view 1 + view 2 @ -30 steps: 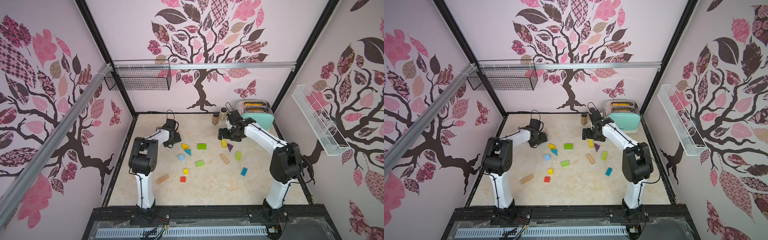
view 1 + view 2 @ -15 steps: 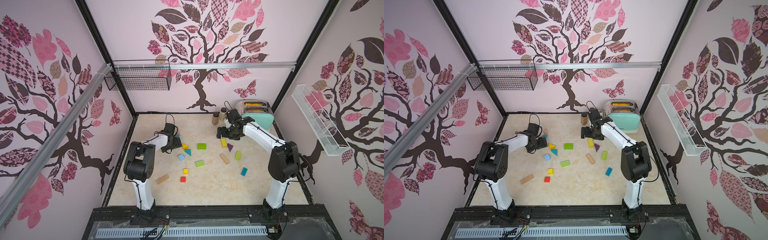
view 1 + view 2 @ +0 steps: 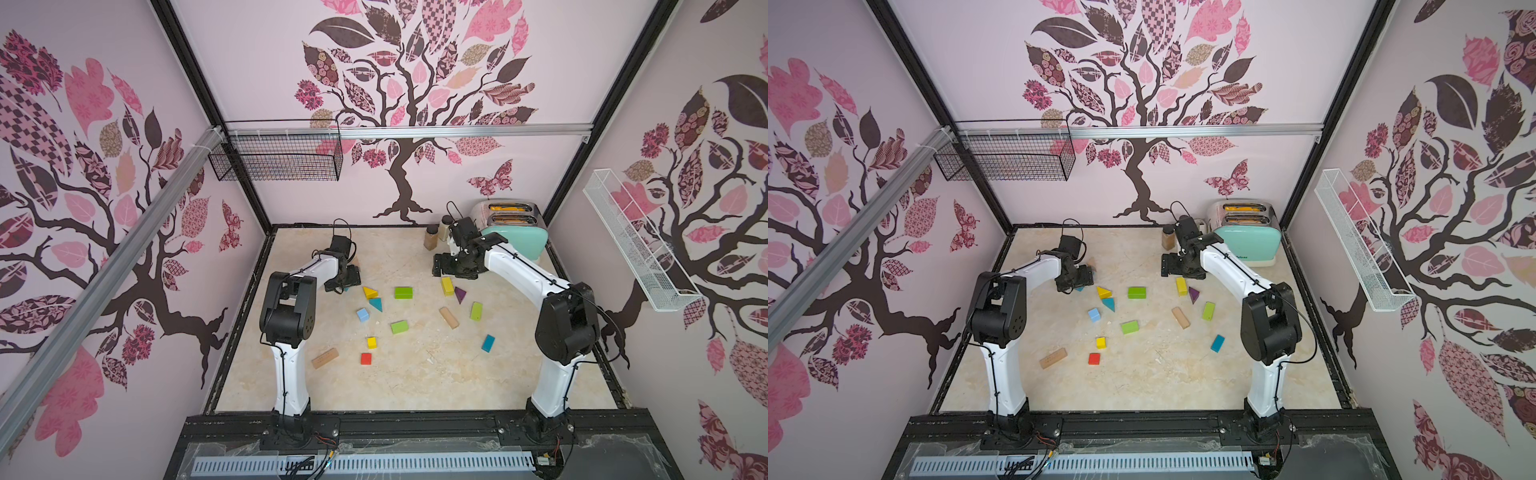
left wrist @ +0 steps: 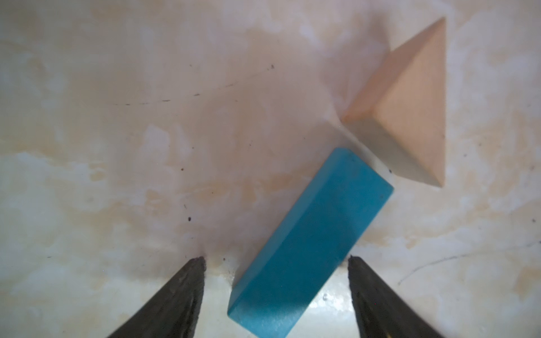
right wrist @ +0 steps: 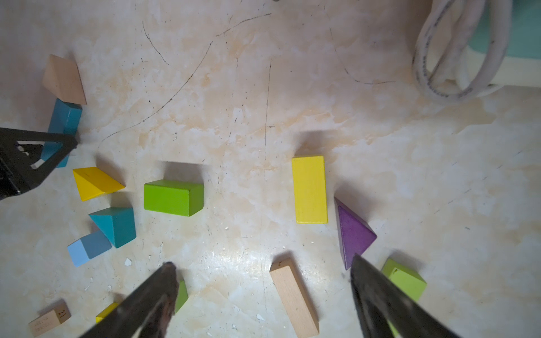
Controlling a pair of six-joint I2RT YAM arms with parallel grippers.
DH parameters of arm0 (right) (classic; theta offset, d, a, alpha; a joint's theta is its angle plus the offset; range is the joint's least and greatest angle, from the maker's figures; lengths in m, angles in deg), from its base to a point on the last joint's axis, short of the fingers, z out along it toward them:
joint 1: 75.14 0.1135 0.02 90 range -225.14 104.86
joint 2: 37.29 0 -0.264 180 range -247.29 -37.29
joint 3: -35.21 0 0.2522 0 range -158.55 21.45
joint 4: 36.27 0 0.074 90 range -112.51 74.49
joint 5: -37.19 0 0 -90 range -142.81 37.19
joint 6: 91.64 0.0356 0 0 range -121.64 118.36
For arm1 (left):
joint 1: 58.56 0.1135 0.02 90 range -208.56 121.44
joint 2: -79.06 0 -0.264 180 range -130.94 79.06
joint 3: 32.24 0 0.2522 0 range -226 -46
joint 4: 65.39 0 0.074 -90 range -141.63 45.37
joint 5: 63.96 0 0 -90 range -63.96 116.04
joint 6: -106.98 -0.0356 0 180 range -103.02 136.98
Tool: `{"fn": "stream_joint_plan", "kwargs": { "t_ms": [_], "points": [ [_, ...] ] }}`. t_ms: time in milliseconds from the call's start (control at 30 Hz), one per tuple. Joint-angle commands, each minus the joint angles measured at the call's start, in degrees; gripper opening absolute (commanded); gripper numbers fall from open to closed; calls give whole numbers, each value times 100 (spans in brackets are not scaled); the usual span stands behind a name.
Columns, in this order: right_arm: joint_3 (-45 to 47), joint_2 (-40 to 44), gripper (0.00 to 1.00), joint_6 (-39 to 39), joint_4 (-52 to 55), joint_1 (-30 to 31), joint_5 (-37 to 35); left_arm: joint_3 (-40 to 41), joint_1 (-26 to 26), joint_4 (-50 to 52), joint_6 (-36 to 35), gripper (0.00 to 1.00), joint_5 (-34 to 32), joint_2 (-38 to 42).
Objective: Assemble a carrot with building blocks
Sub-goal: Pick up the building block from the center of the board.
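Inside the half-open left gripper (image 4: 276,258), flat on the table (image 4: 117,117), lies the blue bar (image 4: 316,228), not yet squeezed. It looks like light, stiff, smooth painted wood, best pinched across its long sides. The right gripper (image 5: 262,261) hangs wide, empty

The left arm (image 3: 291,374) and right arm (image 3: 519,270) share white link shells, bulky black joint housings, thin black cables clipped alongside, and dark, tapered fingers (image 4: 175,298).

Robot lab cell, tree-decal walls (image 3: 540,54)
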Motion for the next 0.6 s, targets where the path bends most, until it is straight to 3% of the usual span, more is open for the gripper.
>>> {"fn": "stream_joint_plan", "kwargs": {
  "t_ms": [0, 167, 367, 567],
  "points": [
    [-40, 160, 87, -9, -72, 29, -35, -6, 32, 158, -116, 64, 45, -291],
    [-25, 185, 75, -13, -68, 33, -18, 156, -37, 255, -122, 41, 235, -121],
    [42, 214, 71, -2, -108, 41, 26, 734, -221, 285, -50, 22, 455, 454],
    [19, 245, 70, -15, -111, 77, 11, 816, -248, 441, 30, 20, 950, 1090]
  ]
}}
